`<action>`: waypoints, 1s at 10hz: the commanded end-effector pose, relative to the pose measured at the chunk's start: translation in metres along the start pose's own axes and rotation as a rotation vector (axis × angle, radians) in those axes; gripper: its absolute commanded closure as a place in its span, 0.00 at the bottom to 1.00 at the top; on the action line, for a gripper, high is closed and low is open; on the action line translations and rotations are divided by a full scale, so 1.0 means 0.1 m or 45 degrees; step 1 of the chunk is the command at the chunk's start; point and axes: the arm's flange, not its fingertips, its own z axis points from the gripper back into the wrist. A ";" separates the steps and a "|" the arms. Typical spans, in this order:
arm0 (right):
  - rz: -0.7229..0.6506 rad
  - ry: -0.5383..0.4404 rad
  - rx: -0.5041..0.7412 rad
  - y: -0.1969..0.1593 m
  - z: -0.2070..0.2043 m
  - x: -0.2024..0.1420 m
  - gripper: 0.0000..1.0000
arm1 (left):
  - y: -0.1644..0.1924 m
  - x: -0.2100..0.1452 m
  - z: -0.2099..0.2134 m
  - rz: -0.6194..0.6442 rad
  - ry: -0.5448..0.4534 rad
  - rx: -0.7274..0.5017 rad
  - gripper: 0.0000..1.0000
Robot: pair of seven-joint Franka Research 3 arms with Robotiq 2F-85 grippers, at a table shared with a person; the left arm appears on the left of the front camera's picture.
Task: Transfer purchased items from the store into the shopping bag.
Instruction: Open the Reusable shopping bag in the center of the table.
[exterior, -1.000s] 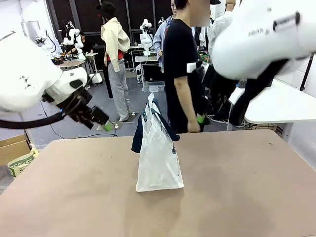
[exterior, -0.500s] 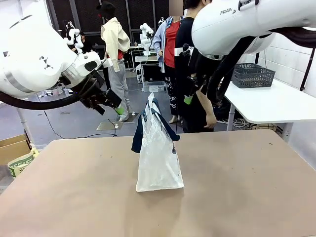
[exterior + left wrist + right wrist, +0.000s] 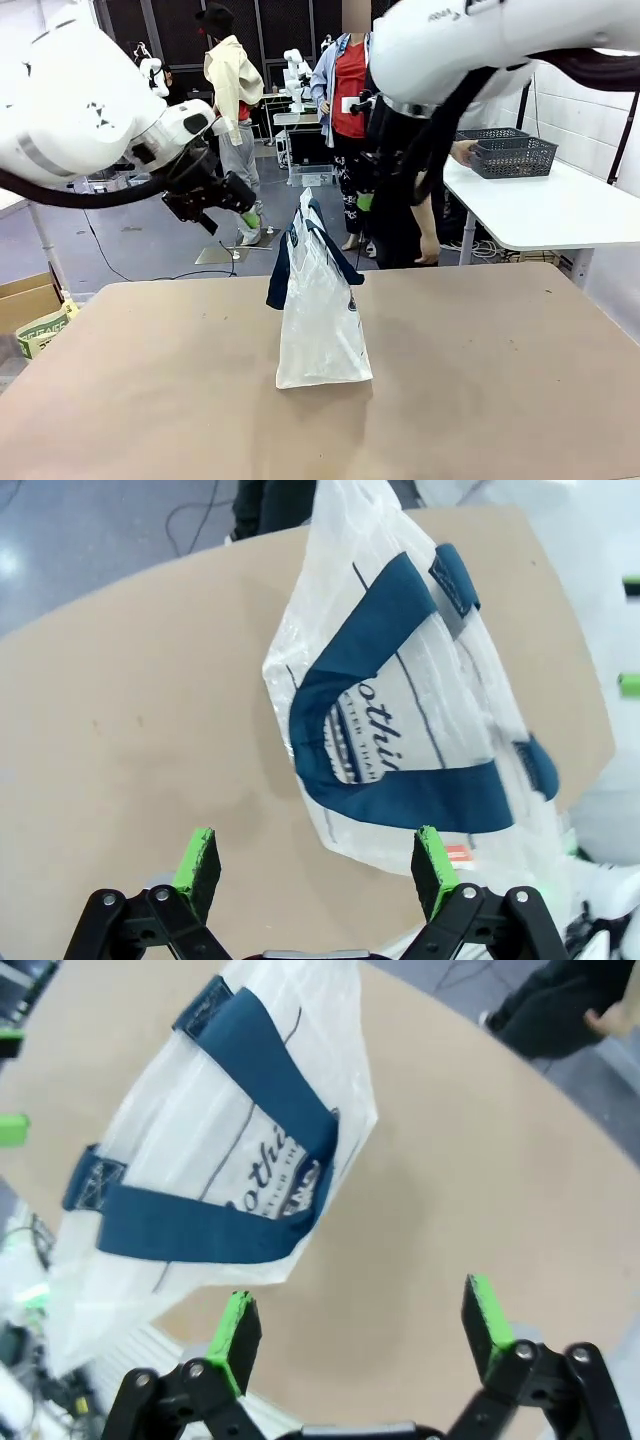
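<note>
Your left gripper (image 3: 315, 865) and right gripper (image 3: 362, 1320) hang with fingers spread wide, holding nothing, above the shopping bag (image 3: 320, 320) standing upright mid-desk (image 3: 500, 380); the grey basket (image 3: 512, 155) sits well apart on a white desk (image 3: 560, 215) behind

Robotics lab, open-hall type. Plain tan flat-topped bench (image 3: 480, 400), white laminate side table (image 3: 570, 215), smooth grey floor (image 3: 130, 240), black grid partition panels (image 3: 170, 30) at the back, brown cardboard box (image 3: 25, 300) parked on the floor.
</note>
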 end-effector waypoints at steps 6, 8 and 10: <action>-0.175 0.164 -0.022 0.02 0.10 0.49 0.00 | -0.24 0.22 -0.01 0.274 0.109 -0.003 0.00; -0.178 0.190 0.101 0.04 -0.07 0.70 0.00 | -0.38 0.29 -0.13 0.361 0.184 -0.040 0.00; -0.230 0.213 0.184 0.15 -0.28 0.87 0.00 | -0.38 0.27 -0.15 0.383 0.179 -0.102 0.00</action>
